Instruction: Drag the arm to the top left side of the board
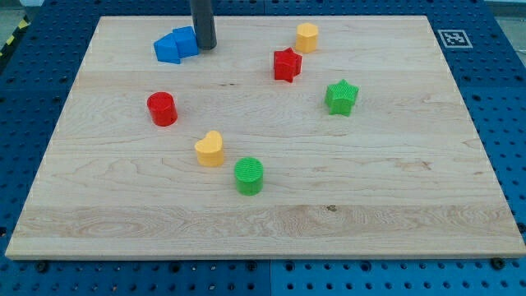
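My tip (205,45) is near the view's top left of the wooden board (263,222). It stands right next to the right side of two blue blocks (176,44) that lie together; I cannot tell if it touches them. A red cylinder (162,108) sits below them on the left. A yellow heart (210,149) and a green cylinder (249,176) lie in the lower middle. A red star (287,64), a yellow hexagonal block (307,37) and a green star (341,97) lie to the right of the tip.
The board rests on a blue perforated table (501,99). A black and white marker tag (454,38) sits just off the board's top right corner.
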